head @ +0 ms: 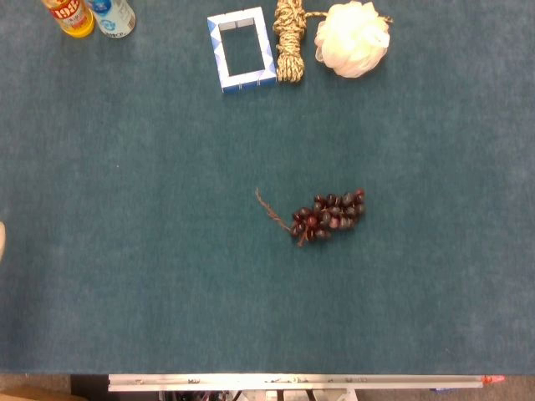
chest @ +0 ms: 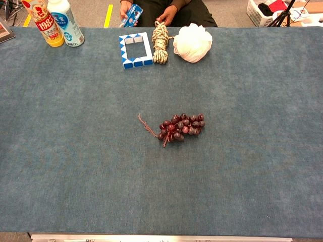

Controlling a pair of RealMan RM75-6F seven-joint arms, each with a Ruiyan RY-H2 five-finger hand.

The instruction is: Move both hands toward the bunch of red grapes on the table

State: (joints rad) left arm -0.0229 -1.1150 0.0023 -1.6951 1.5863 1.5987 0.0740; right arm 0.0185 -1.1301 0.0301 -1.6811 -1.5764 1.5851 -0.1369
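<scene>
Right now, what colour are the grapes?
Dark red, almost purple; the grapes show best in the chest view.

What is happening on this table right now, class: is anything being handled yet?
Nothing is being handled at this moment. Neither robot hand shows in the head view or the chest view. The bunch of red grapes lies alone near the middle of the blue-green table, its stem pointing left. Along the far edge stand two bottles, a blue-and-white frame-shaped puzzle, a coil of rope and a white bath pouf. A person's hands show beyond the table's far edge.
</scene>
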